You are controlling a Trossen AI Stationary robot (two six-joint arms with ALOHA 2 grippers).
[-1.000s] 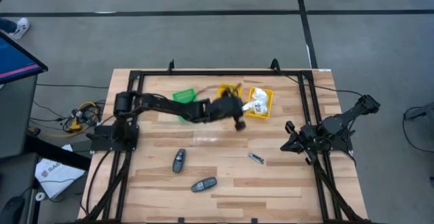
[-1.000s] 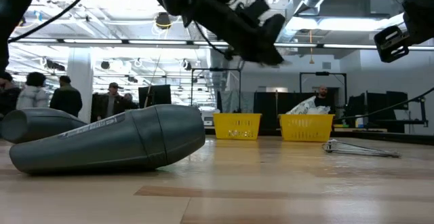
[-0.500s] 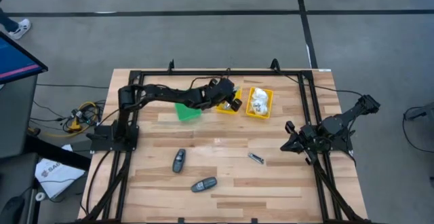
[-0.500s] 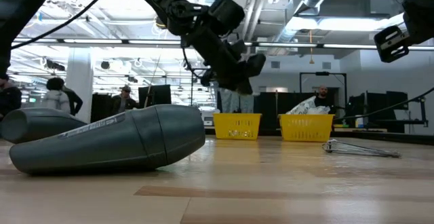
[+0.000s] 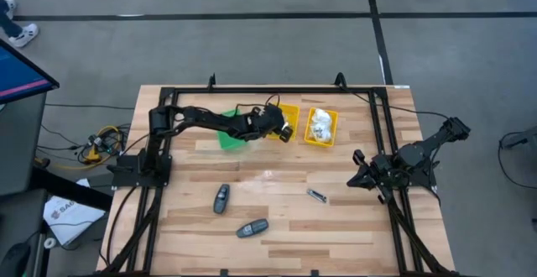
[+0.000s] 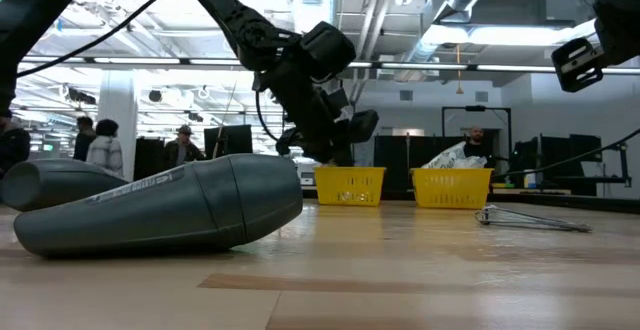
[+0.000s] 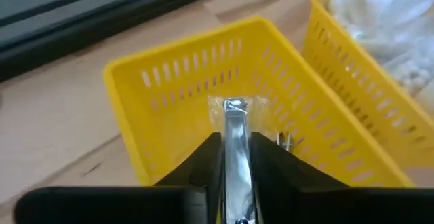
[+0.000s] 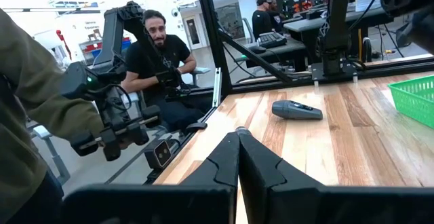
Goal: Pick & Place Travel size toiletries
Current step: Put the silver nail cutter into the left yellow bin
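Note:
My left gripper (image 5: 284, 131) hangs over the left yellow bin (image 5: 290, 112), shut on a thin silver metal piece (image 7: 234, 115). Another small silver bit (image 7: 284, 140) lies on that bin's floor. White crinkly packets (image 5: 318, 126) sit in the right yellow bin (image 5: 334, 117). Two dark grey oval gadgets (image 5: 221, 198) (image 5: 252, 227) and one more silver piece (image 5: 316, 196) lie flat on the table. My right gripper (image 8: 237, 137) is shut and parked above the table's right side. My left gripper pinches the silver metal piece between its two fingers (image 7: 207, 157), which lie along it. Its free end (image 7: 234, 105) sticks out past the fingertips. The piece is lifted clear, pointing down into the left yellow bin from the table's left and above.
A green bin (image 5: 228, 134) stands just left of the yellow ones, under my left arm. A black frame (image 5: 277, 90) runs along the table's far edge and sides. People stand in the room beyond the table (image 6: 100, 140), and one sits off the table's near left corner.
My left gripper has drawn back from the table's middle toward the far edge and has come down over the left yellow bin. The arm has folded in toward its base. My right arm has kept still.

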